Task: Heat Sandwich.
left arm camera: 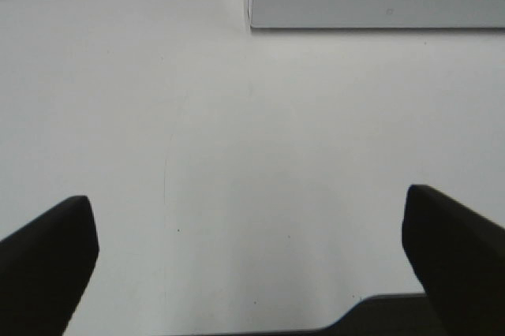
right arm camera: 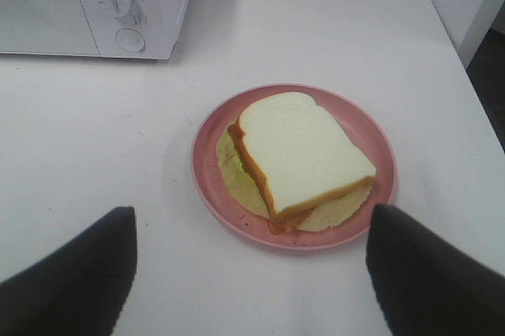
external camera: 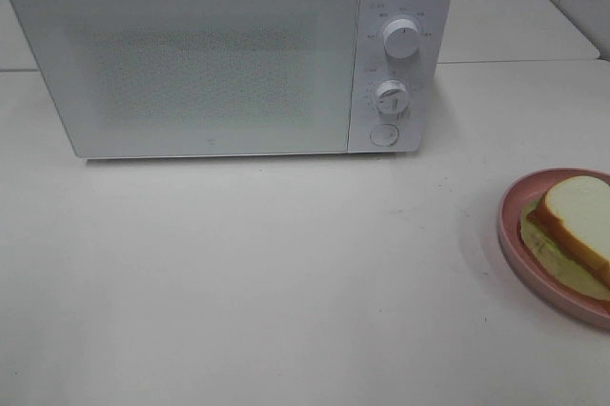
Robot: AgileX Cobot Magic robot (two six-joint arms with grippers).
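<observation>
The left gripper [left arm camera: 251, 233] has its dark jaws spread wide over the bare white tabletop [external camera: 267, 273], holding nothing. The right gripper [right arm camera: 251, 261] is also well open and empty, poised short of the round pink plate [right arm camera: 207, 164]. On that plate lies the sandwich [right arm camera: 304, 151]: thick white bread slices with tan crust, a pale green layer beneath, apparently lettuce. The plate sits at the table's right edge, well apart from the closed white microwave oven [external camera: 191, 53] with two dials.
</observation>
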